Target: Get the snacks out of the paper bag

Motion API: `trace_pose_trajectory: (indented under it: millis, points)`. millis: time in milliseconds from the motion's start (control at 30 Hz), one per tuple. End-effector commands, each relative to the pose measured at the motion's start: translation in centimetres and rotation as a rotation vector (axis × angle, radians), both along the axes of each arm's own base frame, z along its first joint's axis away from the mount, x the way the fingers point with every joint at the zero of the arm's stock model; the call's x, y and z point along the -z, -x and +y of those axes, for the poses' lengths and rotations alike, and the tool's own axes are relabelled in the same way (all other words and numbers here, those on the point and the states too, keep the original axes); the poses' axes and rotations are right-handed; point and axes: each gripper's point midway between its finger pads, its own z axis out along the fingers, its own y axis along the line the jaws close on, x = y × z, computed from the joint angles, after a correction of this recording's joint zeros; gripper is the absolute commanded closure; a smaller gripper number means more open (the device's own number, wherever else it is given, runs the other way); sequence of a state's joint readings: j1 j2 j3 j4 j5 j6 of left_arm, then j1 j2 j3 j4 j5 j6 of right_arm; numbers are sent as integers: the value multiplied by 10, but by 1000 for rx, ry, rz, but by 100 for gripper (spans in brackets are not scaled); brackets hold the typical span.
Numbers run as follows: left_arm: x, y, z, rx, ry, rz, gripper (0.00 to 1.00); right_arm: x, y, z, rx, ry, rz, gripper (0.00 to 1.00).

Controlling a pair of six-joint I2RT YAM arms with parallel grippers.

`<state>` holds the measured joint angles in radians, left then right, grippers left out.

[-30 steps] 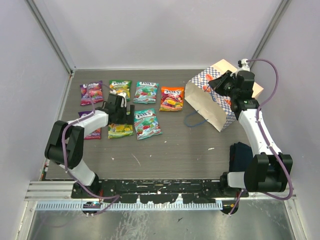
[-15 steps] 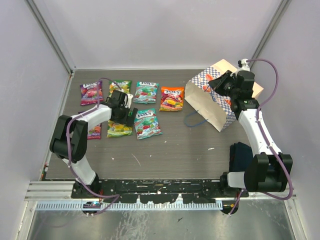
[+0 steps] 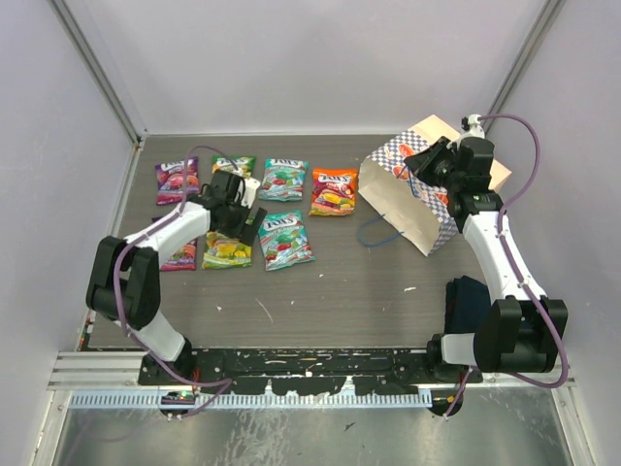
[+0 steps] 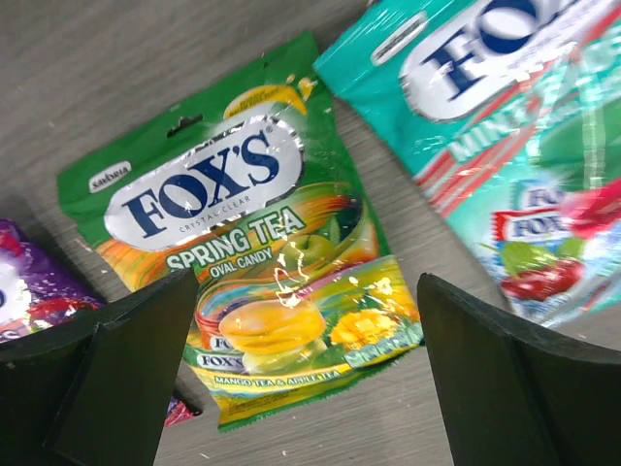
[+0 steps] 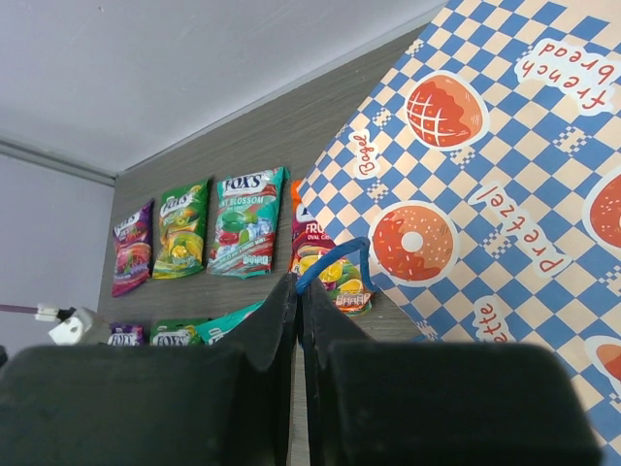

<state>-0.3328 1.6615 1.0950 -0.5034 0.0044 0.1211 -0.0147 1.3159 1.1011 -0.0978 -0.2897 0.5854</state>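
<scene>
Pale grey walls [image 3: 320, 58] close in the cell on three sides, with metal corner posts rising at 11 and 1 o'clock. Between them lies a dark grey wood-grain table [image 3: 340, 291], scuffed with pale flecks, and an aluminium rail [image 3: 320, 364] runs along its near edge at 6 o'clock.

The paper bag [image 3: 398, 209] lies on its side at 2 o'clock on the table, mouth facing 9 o'clock, one cord loop trailing on the surface. A dark blue cloth [image 3: 468, 301] sits at 4 o'clock beside the right arm's base.

Seven snacks [image 3: 282, 180] lie flat at 10 o'clock in two rows, outside the bag; I cannot tell whether any remain inside.

The left gripper [image 3: 238, 209] hangs over the near row with its jaws spread wide and nothing in them, the green Spring Tea packet [image 4: 262, 282] below the gap. The right gripper [image 5: 299, 311] has its jaws pressed together at the bag's upper side, pinching a blue cord handle [image 5: 335, 257].
</scene>
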Motion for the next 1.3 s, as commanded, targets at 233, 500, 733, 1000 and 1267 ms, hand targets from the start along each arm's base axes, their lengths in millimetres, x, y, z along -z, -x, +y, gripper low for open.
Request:
trace_pose_trajectory:
  millis: [233,500,733,1000,1267]
  points:
    - [-127,-5,-75,22,292,-313,2,-35,-3,4,-4,12,-102,99]
    - [-143,-10,-97,-59,273,-419,2,-39,-3,13,-16,18,-109,99]
    - [-152,-18,-100,-180,362,-434,2,-42,-1,12,-9,26,-117,99]
    - [-162,-15,-147,-122,499,-483,2,-49,5,16,23,83,-114,99]
    - [-169,-8,-268,101,615,-535,2,-93,36,-3,119,133,-190,99]
